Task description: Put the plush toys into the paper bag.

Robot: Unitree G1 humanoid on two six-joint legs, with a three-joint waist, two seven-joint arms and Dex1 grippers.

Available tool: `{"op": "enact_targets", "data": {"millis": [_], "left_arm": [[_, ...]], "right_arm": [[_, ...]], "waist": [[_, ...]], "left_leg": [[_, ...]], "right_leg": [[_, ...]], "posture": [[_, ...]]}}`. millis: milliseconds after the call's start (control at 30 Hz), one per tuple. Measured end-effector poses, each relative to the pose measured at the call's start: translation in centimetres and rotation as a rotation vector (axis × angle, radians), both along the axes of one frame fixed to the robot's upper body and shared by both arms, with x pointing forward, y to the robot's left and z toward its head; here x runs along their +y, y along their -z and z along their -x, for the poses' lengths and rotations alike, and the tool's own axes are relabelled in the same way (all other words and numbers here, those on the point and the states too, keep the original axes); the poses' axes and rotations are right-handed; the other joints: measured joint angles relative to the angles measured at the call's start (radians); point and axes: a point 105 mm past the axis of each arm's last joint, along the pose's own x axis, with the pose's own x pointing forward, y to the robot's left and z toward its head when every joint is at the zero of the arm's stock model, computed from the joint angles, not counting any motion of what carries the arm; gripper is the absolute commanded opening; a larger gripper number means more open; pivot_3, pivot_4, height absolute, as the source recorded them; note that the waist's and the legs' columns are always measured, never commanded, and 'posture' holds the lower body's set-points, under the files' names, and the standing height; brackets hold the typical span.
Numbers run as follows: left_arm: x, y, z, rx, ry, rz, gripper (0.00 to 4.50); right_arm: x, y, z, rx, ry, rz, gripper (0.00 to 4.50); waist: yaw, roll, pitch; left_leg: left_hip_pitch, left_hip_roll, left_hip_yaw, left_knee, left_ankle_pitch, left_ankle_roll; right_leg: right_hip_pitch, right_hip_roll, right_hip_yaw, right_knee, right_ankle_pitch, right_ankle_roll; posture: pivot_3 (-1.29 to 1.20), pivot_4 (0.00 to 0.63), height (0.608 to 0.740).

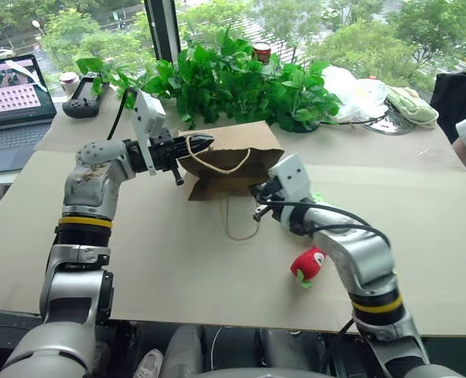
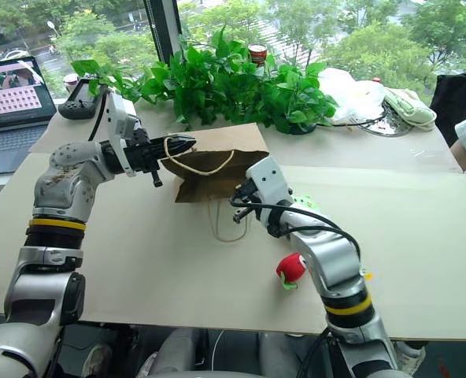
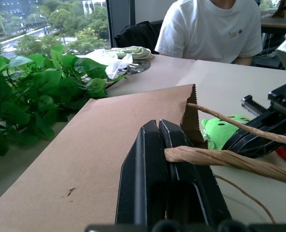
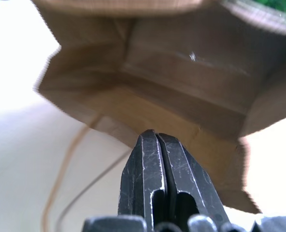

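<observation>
- The paper bag [image 1: 231, 157] lies on its side toward the far edge of the bench [image 1: 178, 268], just in front of the leafy plants [image 1: 233, 79], its mouth turned toward the robot.
- The left pincer [image 1: 204, 142] is clamped on the upper cord handle [image 3: 220, 159], fingers together around the twisted paper. Lifting that handle seems meant to hold the top lip up so the mouth gapes.
- The right pincer [image 1: 257, 191] sits at the open mouth, its fingers pressed together with nothing between them. The right wrist view looks straight into the bag's brown interior.
- The green plush toy [image 3: 222, 131] lies just beside the bag's mouth edge, close behind the right pincer, not yet inside as far as I can tell.
- The red chili toy [image 1: 308, 264] rests on the bench toward the near edge, beside the right forearm, well clear of the bag.
- The second handle [image 1: 237, 224] trails loose across the bench below the mouth.
- My guess: the bag is being propped open first, and both toys await loading.
</observation>
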Motion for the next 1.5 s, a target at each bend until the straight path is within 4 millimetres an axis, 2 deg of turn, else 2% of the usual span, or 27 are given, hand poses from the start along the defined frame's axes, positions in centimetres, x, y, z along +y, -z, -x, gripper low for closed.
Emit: {"op": "enact_targets", "data": {"millis": [67, 100, 200, 300, 333, 367, 433, 600, 767, 867, 1067, 1333, 1400, 1500], "left_arm": [[0.0, 0.1, 0.0, 0.005, -0.004, 0.004, 0.00], [-0.1, 0.1, -0.1, 0.008, -0.004, 0.007, 0.00], [0.1, 0.2, -0.1, 0.021, -0.014, 0.012, 0.00], [-0.1, 0.2, -0.1, 0.025, -0.012, 0.020, 0.00], [-0.1, 0.2, -0.1, 0.026, -0.012, 0.021, 0.00], [-0.1, 0.2, -0.2, 0.028, -0.012, 0.022, 0.00], [-0.1, 0.2, -0.2, 0.032, -0.014, 0.023, 0.00], [-0.1, 0.2, -0.3, 0.039, -0.021, 0.029, 0.00], [-0.2, 0.1, -0.3, 0.050, -0.024, 0.057, 0.00], [-0.2, 0.0, -0.4, 0.062, -0.028, 0.078, 0.00], [-0.3, -0.4, -0.6, 0.069, -0.044, 0.093, 0.00], [-0.6, -1.2, -0.8, 0.069, -0.047, 0.132, 0.00], [-0.6, -1.2, -0.8, 0.072, -0.050, 0.137, 0.00], [-0.6, -1.2, -0.9, 0.081, -0.056, 0.144, 0.00]], "right_arm": [[-1.2, -0.5, 0.1, -0.011, 0.016, 0.023, 0.77], [-2.2, -0.4, 0.2, -0.003, 0.028, 0.065, 1.06], [-6.2, 0.3, -0.1, 0.049, 0.123, 0.166, 2.20], [-7.6, 1.3, 0.2, 0.098, 0.134, 0.231, 3.20], [-7.8, 1.8, 0.2, 0.116, 0.134, 0.244, 3.41], [-8.0, 2.5, 0.1, 0.146, 0.141, 0.260, 3.88], [-8.1, 3.4, 0.0, 0.178, 0.141, 0.275, 4.43], [-8.4, 5.5, -0.3, 0.249, 0.178, 0.315, 4.43], [-8.6, 5.9, -1.0, 0.256, 0.218, 0.326, 4.43], [-8.7, 6.1, -1.1, 0.261, 0.229, 0.325, 3.71], [-8.6, 6.3, -1.1, 0.253, 0.229, 0.346, 1.70], [-8.6, 6.0, -1.2, 0.238, 0.230, 0.335, 1.70], [-8.8, 5.4, -1.2, 0.223, 0.237, 0.312, 1.70], [-8.8, 3.0, -0.8, 0.164, 0.214, 0.266, 1.70]], "waist": [[0.001, 0.000, 0.000], [0.002, 0.000, 0.000], [0.002, 0.000, 0.000], [-0.004, 0.000, 0.000], [-0.005, 0.000, 0.000], [-0.008, 0.000, 0.000], [-0.009, 0.000, 0.000], [-0.002, 0.000, 0.000], [-0.001, 0.000, 0.000], [-0.001, 0.000, 0.000], [-0.001, 0.000, 0.000], [-0.002, 0.000, 0.000], [-0.001, 0.000, 0.000], [-0.001, 0.000, 0.000]], "left_leg": [[0.000, 0.000, 0.000, 0.000, 0.000, 0.000], [0.000, -0.001, 0.000, 0.000, 0.000, 0.000], [0.000, -0.001, 0.000, 0.000, 0.000, 0.000], [0.001, 0.000, 0.000, -0.001, 0.000, 0.000], [0.001, 0.000, 0.000, -0.001, 0.000, 0.000], [0.001, 0.000, 0.000, -0.001, 0.000, 0.000], [0.001, 0.000, 0.000, -0.001, 0.000, 0.000], [0.000, -0.001, 0.000, 0.000, 0.000, 0.000], [0.000, 0.000, 0.000, 0.000, 0.000, 0.000], [0.000, 0.000, 0.000, 0.000, 0.000, 0.000], [0.000, 0.000, 0.000, 0.000, 0.000, 0.000], [0.000, 0.000, 0.000, 0.000, 0.000, 0.000], [0.000, -0.001, 0.000, 0.000, 0.000, 0.000], [0.000, 0.000, 0.000, -0.001, 0.000, 0.000]], "right_leg": [[0.000, 0.000, 0.000, 0.000, 0.000, 0.000], [0.000, -0.001, 0.000, 0.000, 0.000, 0.000], [0.000, -0.001, 0.000, -0.001, 0.000, 0.000], [0.000, 0.000, 0.000, 0.000, 0.000, 0.000], [0.000, 0.000, 0.000, -0.001, 0.000, 0.000], [0.000, 0.000, 0.001, -0.001, 0.000, 0.000], [0.000, 0.000, 0.001, 0.000, 0.000, 0.000], [0.000, 0.000, 0.001, -0.001, 0.000, 0.000], [0.000, 0.000, 0.001, -0.001, 0.000, 0.000], [0.000, 0.000, 0.001, -0.001, 0.000, 0.000], [0.000, 0.000, 0.001, -0.001, 0.000, 0.000], [0.000, 0.000, 0.001, -0.001, 0.000, 0.000], [0.000, 0.000, 0.001, -0.001, 0.000, 0.000], [0.000, 0.000, 0.000, -0.001, 0.000, 0.000]], "posture": [[0.00, 0.150, 0.713], [0.00, 0.150, 0.713], [0.00, 0.150, 0.713], [0.00, 0.150, 0.713], [0.00, 0.150, 0.713], [0.00, 0.150, 0.713], [0.00, 0.150, 0.713], [0.00, 0.150, 0.713], [0.00, 0.150, 0.713], [0.00, 0.150, 0.713], [0.00, 0.150, 0.713], [0.00, 0.150, 0.713], [0.00, 0.150, 0.713], [0.00, 0.150, 0.713]]}}
